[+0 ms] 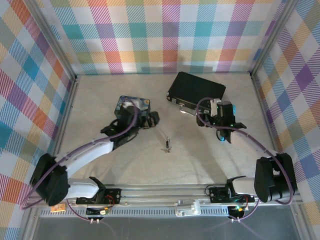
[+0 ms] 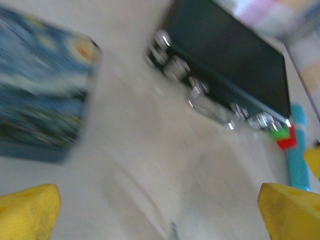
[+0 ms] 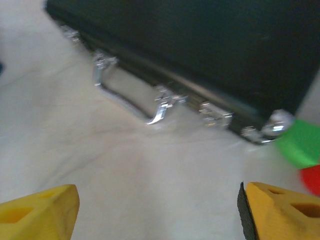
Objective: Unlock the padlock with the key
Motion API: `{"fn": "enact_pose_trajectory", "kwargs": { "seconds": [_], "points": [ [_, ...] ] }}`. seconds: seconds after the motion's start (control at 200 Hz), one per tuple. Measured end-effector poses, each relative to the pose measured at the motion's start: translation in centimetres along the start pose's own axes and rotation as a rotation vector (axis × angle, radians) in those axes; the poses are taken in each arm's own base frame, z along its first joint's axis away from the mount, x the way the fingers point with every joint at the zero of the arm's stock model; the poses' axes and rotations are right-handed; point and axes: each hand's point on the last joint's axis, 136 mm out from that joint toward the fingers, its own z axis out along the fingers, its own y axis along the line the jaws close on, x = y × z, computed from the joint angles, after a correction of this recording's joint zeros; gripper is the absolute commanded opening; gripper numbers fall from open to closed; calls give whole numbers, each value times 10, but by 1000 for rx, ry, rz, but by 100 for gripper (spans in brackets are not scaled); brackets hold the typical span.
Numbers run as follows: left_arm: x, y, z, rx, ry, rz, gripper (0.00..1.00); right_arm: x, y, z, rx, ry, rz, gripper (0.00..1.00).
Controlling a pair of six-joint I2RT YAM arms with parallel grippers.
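- Two claws, both spread wide and empty, probably to be ready for a grab: the left gripper (image 2: 160,215) is left of the black case (image 1: 196,90), the right gripper (image 3: 157,210) at its front edge.
- Padlock (image 1: 167,143) lies in front of the case, between both claws, untouched; the key may be against it, too small to tell.

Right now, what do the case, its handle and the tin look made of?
Case: hard black shell with a dull sheen, perhaps plastic or coated board. Handle: polished metal, going by its bright glints. Tin: probably painted metal, but blur leaves only its blue printed picture clear.
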Motion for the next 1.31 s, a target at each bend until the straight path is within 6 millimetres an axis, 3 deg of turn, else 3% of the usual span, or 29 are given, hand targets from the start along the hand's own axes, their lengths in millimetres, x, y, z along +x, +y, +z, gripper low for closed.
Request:
{"fn": "enact_pose_trajectory", "kwargs": {
  "seconds": [0.1,0.195,0.26,0.36,0.495,0.675,0.975,1.135,1.305],
  "points": [
    [-40,49,-20,-133,-111,15,100,7,-24,10,90,-36,-21,86],
    [-54,98,-33,-276,-179,32,100,9,-41,22,140,-73,-38,86],
    [-49,134,-38,-383,-198,48,100,12,-48,29,161,-93,-46,84],
    [-23,180,-39,-521,-177,83,100,17,-56,34,166,-121,-43,84],
    [0,217,-37,-628,-154,126,100,21,-65,35,155,-188,-15,99],
    [4,235,-23,-650,-196,160,100,31,-84,39,163,-214,42,99],
    [10,248,1,-564,-301,219,100,17,-80,36,138,-271,43,99],
    [22,253,19,-523,-273,236,100,15,-80,36,134,-277,42,99],
    [3,242,25,-487,-311,241,100,15,-80,36,134,-278,45,99]
  ]
}}
